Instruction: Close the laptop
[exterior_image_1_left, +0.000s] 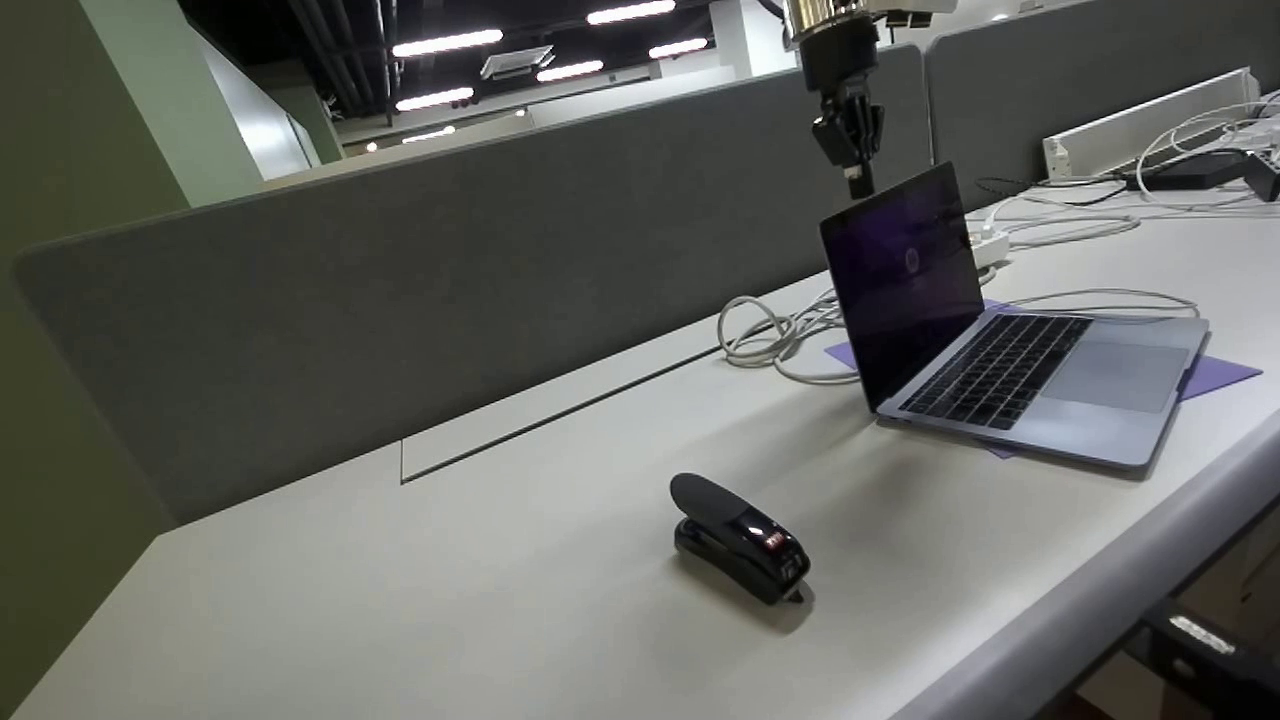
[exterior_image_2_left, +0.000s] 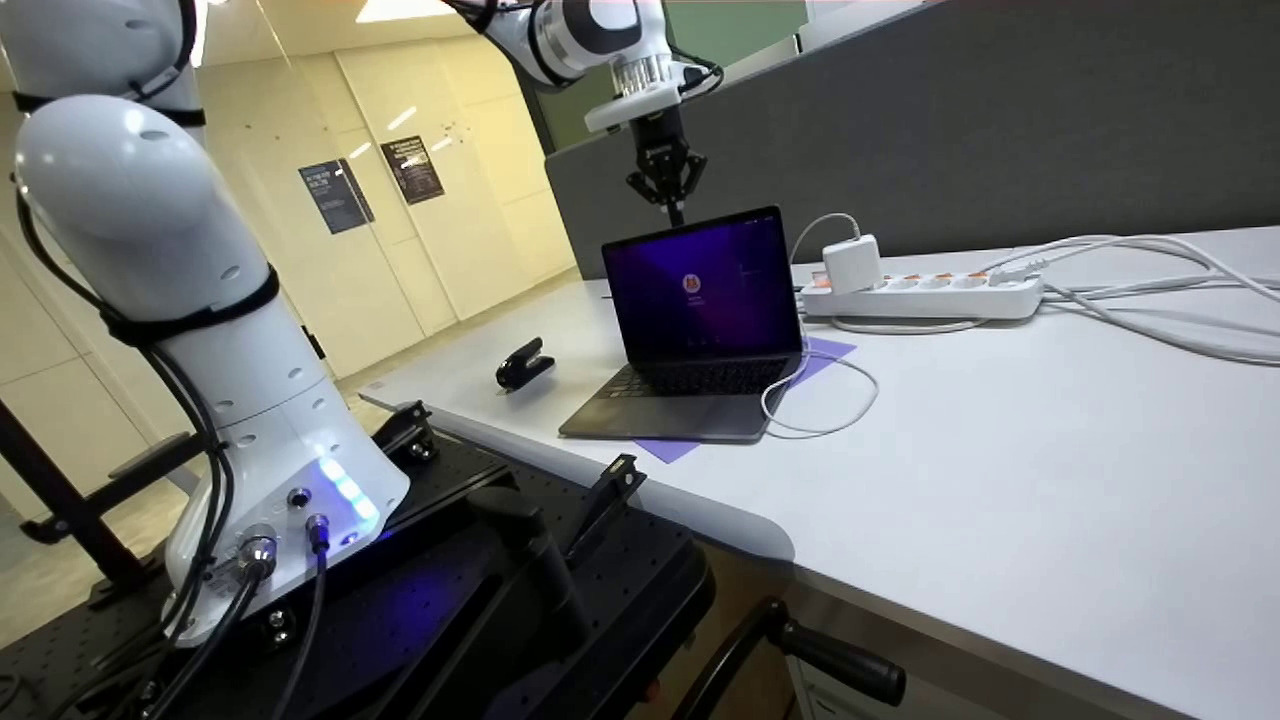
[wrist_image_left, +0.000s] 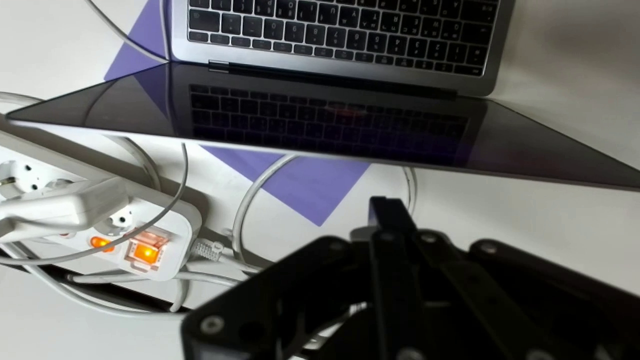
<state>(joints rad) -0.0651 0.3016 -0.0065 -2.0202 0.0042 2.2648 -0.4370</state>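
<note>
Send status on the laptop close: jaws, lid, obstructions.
Jaws shut, behind the screen, not touching it. Laptop open, screen lit. White cable close alongside, probably not blocking.

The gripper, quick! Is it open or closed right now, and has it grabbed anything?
Gripper: closed, fingertips together, holding nothing that shows.

The raised screen (exterior_image_2_left: 700, 290) of the laptop (exterior_image_1_left: 1125, 372) stands between the gripper (exterior_image_2_left: 676, 212) and the keyboard (wrist_image_left: 340, 36), with open air above the keys; whether the fingertips (wrist_image_left: 392, 214) sit above its top edge is hard to judge. Behind it, a power strip (exterior_image_2_left: 925, 300) and looped cables (wrist_image_left: 240, 215) crowd the desk (exterior_image_1_left: 500, 570) before the partition (exterior_image_1_left: 480, 310). Between laptop and stapler (exterior_image_1_left: 745, 542) lies room to pass.
</note>
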